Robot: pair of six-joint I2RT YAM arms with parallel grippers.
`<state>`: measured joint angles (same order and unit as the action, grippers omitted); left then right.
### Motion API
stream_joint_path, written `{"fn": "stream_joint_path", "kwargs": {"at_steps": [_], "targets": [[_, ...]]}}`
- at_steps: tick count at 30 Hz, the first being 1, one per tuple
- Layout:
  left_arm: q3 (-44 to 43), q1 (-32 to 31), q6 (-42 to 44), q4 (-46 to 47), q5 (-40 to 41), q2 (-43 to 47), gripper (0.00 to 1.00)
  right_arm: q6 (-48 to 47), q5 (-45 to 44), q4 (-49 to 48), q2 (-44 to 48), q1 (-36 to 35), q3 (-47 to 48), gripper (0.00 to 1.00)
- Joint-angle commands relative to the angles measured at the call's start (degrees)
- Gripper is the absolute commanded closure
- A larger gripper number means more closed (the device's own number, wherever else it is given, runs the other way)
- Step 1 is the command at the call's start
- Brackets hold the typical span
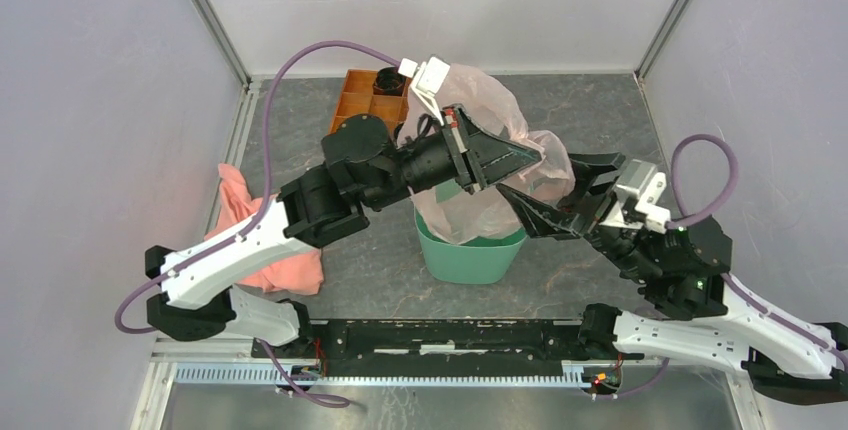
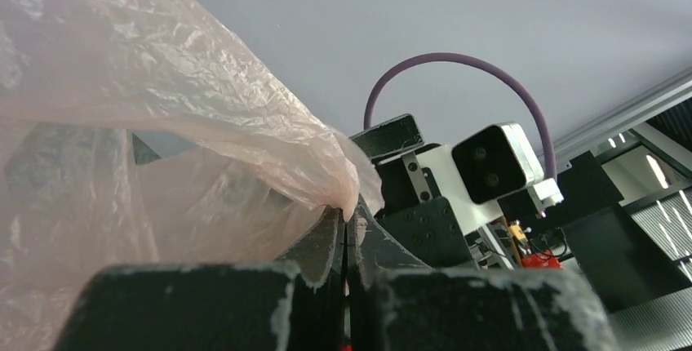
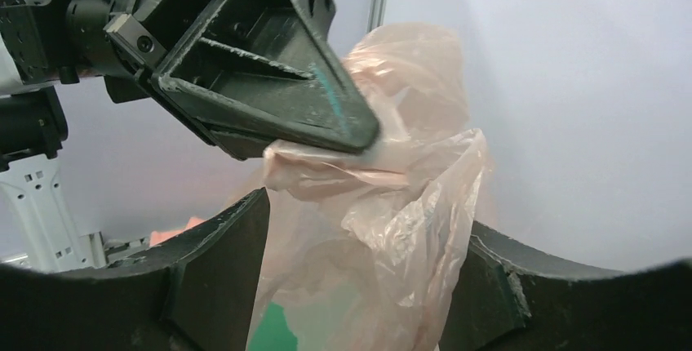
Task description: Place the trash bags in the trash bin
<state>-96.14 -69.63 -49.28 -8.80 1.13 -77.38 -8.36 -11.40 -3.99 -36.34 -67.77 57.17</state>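
The left pincer (image 1: 528, 155) is pressed together on a fold of the trash bag (image 1: 478, 100). It pinches the film at its tips so the bag hangs above the trash bin (image 1: 468, 258), probably to let the lower end feed into the mouth. The right pincer (image 1: 556, 190) stands spread just beside it, with film hanging loose between its jaws and no clear grip. The bag's lower part dips inside the bin's rim and the rest billows above, over the desk (image 1: 600, 120).
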Motion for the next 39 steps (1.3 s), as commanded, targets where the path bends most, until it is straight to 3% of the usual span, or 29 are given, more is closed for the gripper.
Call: {"fn": "stream_joint_path", "kwargs": {"at_steps": [1,13,14,18,21,26,28,31,36,39], "targets": [[-2.0,-0.4,2.2,-3.8,-2.6,2.5,0.98,-6.3,1.5,-4.1,1.2,0.0,0.7,0.29],[-4.8,-0.4,2.5,-6.3,-5.7,0.3,0.98,-7.3,13.2,-7.6,-1.9,0.0,2.9,0.26],[-4.8,-0.4,2.5,-6.5,-5.7,0.3,0.98,-7.4,13.9,-8.0,-1.8,0.1,2.8,0.29],[-4.8,-0.4,2.9,-7.1,-5.3,1.0,0.98,-7.9,14.5,-6.7,-2.7,0.1,4.2,0.69],[-4.4,-0.4,3.4,-7.5,-4.4,2.2,0.97,-8.3,13.8,-7.1,-2.4,0.0,3.2,0.88],[-4.7,-0.4,4.4,-7.8,-3.8,3.0,0.89,-7.8,12.2,-7.3,-2.5,0.1,2.9,0.90],[-5.7,-0.4,5.1,-8.4,-4.1,2.6,0.79,-7.5,12.5,-7.3,-2.8,0.0,3.1,0.99],[-7.3,-0.4,8.1,-11.2,-2.5,2.8,0.55,-6.7,11.1,-6.4,-3.1,0.1,3.6,0.99],[-8.5,-0.4,15.8,-20.2,10.5,7.1,0.06,-5.1,0.8,-0.6,-1.9,0.0,3.9,0.99],[-9.3,-0.4,18.9,-27.5,18.1,9.9,0.00,-2.6,-7.6,2.1,-0.7,0.0,3.3,0.99]]}}
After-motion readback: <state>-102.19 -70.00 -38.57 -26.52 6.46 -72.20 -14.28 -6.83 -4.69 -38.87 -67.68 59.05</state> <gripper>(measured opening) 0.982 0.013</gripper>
